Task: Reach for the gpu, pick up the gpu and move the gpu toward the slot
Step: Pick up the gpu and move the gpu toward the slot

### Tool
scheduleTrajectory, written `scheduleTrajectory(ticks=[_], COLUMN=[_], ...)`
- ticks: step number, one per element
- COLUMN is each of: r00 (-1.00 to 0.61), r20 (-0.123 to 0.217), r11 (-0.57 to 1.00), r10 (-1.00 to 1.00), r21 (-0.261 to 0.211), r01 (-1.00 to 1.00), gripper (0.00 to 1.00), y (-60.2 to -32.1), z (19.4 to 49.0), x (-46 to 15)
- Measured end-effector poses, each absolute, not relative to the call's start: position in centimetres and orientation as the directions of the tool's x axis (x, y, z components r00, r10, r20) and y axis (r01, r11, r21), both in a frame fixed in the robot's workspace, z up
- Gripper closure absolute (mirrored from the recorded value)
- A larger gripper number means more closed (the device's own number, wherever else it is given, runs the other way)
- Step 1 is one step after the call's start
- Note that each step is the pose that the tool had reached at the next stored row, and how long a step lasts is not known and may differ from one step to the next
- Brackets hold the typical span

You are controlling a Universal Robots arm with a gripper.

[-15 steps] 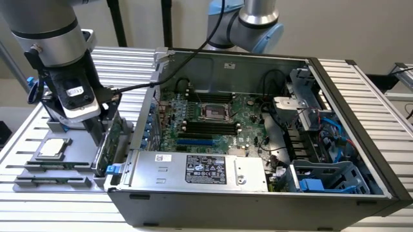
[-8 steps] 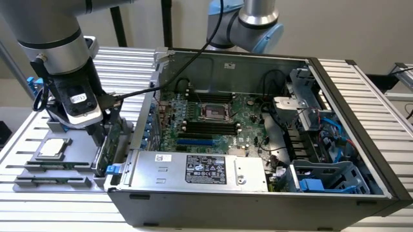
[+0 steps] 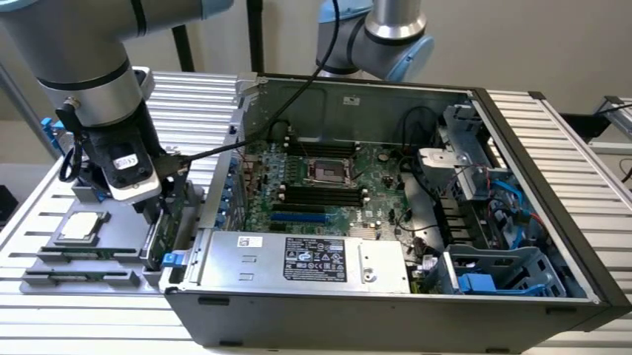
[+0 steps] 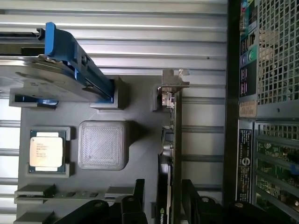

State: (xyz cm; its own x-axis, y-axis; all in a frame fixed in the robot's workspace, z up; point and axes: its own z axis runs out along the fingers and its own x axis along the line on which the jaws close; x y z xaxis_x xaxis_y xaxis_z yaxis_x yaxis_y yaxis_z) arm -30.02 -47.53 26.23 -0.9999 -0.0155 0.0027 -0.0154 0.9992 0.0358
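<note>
In the exterior view, your gripper hangs low over the gpu, which stands on edge in the grey tray. You can't judge the jaws there. In the wrist view, the gripper has its jaws open. They straddle the thin green gpu with a gap each side and hold nothing. The card's silver bracket sits at the end far from them.

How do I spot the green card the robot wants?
Find the big open computer case, then the grey tray beside it. The card stands on edge along the tray's side nearest the case: thin, green, silver-ended, unlike the flat square chip or boxy drive.
</note>
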Motion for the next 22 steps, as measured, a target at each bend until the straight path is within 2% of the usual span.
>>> scheduleTrajectory(ticks=[16, 18, 19, 22], r00=[-1.0, -1.0, -1.0, -1.0], r20=[0.002, 0.002, 0.002, 0.002], r11=[0.999, 0.999, 0.999, 0.999], r10=[-0.014, -0.014, -0.014, -0.014], r21=[0.036, 0.036, 0.036, 0.036], r01=[-0.014, -0.014, -0.014, -0.014], gripper=[0.55, 0.57, 0.64, 0.64], y=[-47.5, -47.5, -47.5, -47.5], z=[24.4, 24.3, 24.3, 24.2], x=[-29.8, -29.7, -29.7, -29.6])
